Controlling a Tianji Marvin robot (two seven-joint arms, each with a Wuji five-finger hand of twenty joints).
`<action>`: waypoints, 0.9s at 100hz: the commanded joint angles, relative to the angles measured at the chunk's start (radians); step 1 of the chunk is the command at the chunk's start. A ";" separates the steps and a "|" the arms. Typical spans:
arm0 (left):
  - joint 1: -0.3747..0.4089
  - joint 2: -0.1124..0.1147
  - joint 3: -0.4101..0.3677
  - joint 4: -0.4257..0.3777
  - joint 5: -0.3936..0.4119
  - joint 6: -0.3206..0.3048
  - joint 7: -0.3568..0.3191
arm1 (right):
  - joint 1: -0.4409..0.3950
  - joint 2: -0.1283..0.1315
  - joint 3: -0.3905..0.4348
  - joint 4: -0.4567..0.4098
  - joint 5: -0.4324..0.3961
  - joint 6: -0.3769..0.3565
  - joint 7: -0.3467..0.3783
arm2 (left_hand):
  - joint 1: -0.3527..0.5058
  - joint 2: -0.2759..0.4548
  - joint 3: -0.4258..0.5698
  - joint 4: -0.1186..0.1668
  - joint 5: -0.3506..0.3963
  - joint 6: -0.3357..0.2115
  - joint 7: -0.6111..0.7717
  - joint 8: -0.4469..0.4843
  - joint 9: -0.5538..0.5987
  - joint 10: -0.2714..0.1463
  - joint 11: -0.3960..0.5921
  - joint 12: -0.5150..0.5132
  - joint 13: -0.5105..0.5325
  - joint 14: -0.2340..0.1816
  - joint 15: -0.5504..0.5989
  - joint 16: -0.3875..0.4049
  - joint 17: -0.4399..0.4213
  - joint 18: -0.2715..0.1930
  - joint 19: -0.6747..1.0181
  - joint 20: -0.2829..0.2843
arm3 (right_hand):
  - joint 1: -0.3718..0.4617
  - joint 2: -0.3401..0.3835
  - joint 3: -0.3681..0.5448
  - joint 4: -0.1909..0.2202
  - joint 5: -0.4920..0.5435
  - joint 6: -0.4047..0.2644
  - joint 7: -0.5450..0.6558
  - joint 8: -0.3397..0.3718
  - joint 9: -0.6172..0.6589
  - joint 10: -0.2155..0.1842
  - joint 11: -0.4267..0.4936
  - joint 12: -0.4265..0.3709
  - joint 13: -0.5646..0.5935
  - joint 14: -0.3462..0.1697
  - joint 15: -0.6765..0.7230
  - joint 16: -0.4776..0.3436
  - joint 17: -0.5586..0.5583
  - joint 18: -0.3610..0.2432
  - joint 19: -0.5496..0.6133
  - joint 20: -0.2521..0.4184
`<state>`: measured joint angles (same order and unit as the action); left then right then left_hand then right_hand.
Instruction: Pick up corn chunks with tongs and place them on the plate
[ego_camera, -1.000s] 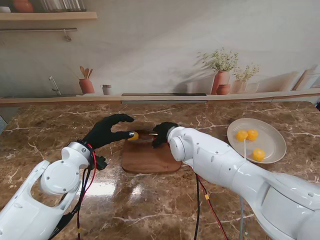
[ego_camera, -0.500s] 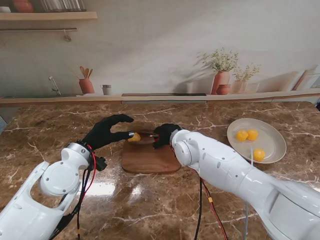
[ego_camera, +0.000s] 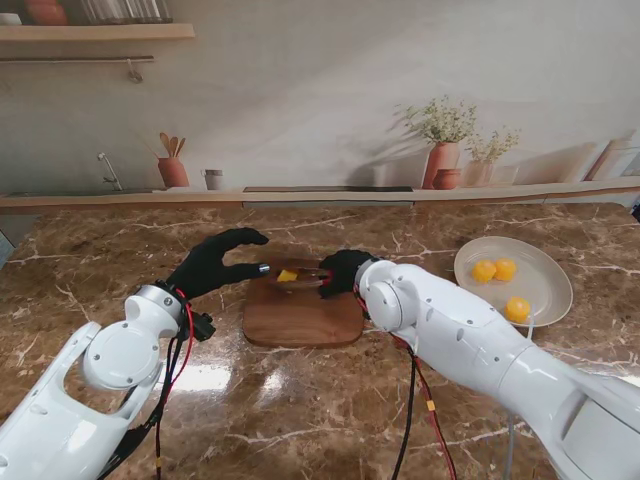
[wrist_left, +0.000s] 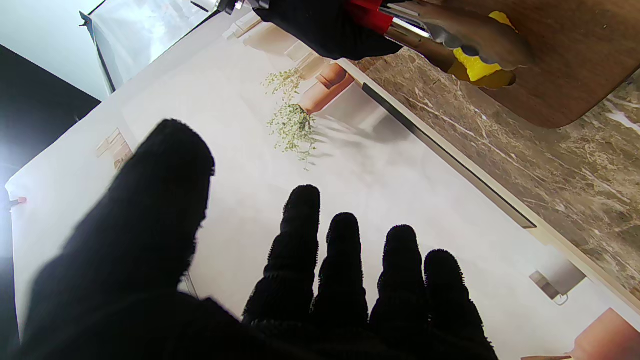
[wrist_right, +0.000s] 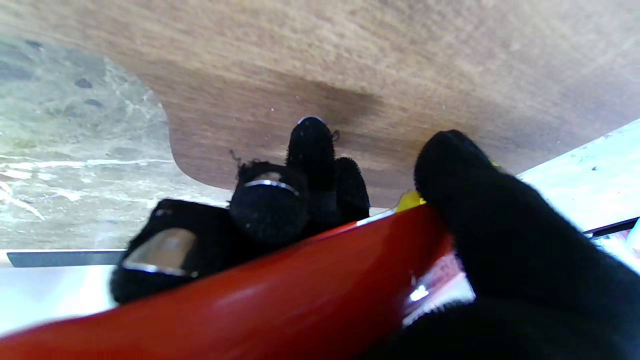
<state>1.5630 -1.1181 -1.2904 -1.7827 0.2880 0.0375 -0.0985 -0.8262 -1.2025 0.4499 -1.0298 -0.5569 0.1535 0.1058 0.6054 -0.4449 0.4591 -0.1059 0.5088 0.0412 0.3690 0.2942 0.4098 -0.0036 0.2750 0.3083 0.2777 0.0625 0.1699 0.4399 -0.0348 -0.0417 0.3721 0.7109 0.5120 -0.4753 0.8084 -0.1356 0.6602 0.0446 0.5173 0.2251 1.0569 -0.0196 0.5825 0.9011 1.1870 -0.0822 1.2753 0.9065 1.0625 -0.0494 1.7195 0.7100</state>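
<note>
The right hand (ego_camera: 343, 272) is wrapped around the red handle of the tongs (ego_camera: 312, 276), fingers clamped on it, and the metal tips are closed around a corn chunk (ego_camera: 287, 275) over the far edge of the wooden cutting board (ego_camera: 300, 318), near its far-left corner. Whether the chunk is clear of the board or resting on it, I cannot tell.

The chunk looks small, bright yellow and rounded, with a flat cut face. I judge it light and fairly firm, but its kernelled skin is probably slick, so it could roll or squirt out of smooth metal tips. The best hold looks to be across its curved sides, at the widest part, with steady squeeze rather than a hard pinch.

In the left wrist view the spoon-shaped tips (wrist_left: 465, 37) cup the yellow piece (wrist_left: 477, 67) from both sides.

The left hand (ego_camera: 212, 262) hangs just beside the board's left edge, fingers spread and holding nothing.

Over toward the right edge of the desk (ego_camera: 110, 240), the white plate (ego_camera: 545, 300) already carries three yellow chunks (ego_camera: 517, 309), well apart from the board.
</note>
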 joint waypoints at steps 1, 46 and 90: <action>0.003 -0.001 0.001 0.004 0.000 -0.003 0.003 | -0.008 0.000 0.009 0.005 0.006 -0.013 0.007 | -0.011 0.030 -0.028 0.031 -0.011 -0.004 -0.020 -0.003 -0.029 -0.015 -0.015 -0.001 -0.057 -0.051 -0.040 -0.011 -0.021 -0.059 -0.033 0.018 | 0.079 0.084 0.272 0.054 0.097 -0.043 -0.001 0.017 0.071 0.009 -0.010 0.018 0.041 0.069 0.013 0.036 0.049 -0.046 0.246 0.043; 0.005 -0.006 0.002 0.020 0.002 -0.024 0.027 | -0.150 0.093 0.250 -0.163 -0.133 0.026 0.054 | -0.008 0.029 -0.034 0.032 -0.010 -0.004 -0.019 -0.001 -0.027 -0.014 -0.014 0.003 -0.057 -0.048 -0.039 -0.009 -0.021 -0.059 -0.038 0.027 | 0.077 0.039 0.326 0.050 0.128 -0.038 0.010 0.011 0.113 0.009 0.003 0.010 0.077 0.076 0.010 0.033 0.082 -0.033 0.251 0.043; 0.000 -0.011 -0.002 0.066 -0.002 -0.060 0.052 | -0.446 0.168 0.762 -0.358 -0.439 0.164 0.180 | -0.010 0.030 -0.033 0.032 -0.009 -0.004 -0.018 -0.001 -0.026 -0.014 -0.013 0.004 -0.056 -0.048 -0.039 -0.008 -0.021 -0.059 -0.041 0.031 | 0.079 0.046 0.317 0.048 0.127 -0.039 0.017 0.000 0.114 0.009 0.001 0.012 0.078 0.078 0.009 0.034 0.080 -0.029 0.253 0.042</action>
<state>1.5584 -1.1271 -1.2892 -1.7325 0.2860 -0.0163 -0.0534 -1.2452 -1.0744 1.1670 -1.3946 -0.9742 0.2786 0.2591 0.6054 -0.4449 0.4592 -0.1059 0.5086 0.0412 0.3686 0.2942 0.4097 -0.0036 0.2750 0.3083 0.2777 0.0625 0.1699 0.4399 -0.0349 -0.0419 0.3700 0.7237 0.5119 -0.5550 0.9047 -0.1356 0.7228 0.0696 0.5080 0.2312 1.1088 0.0084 0.5732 0.9014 1.2164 -0.0507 1.2644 0.9068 1.0868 -0.0109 1.7321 0.7100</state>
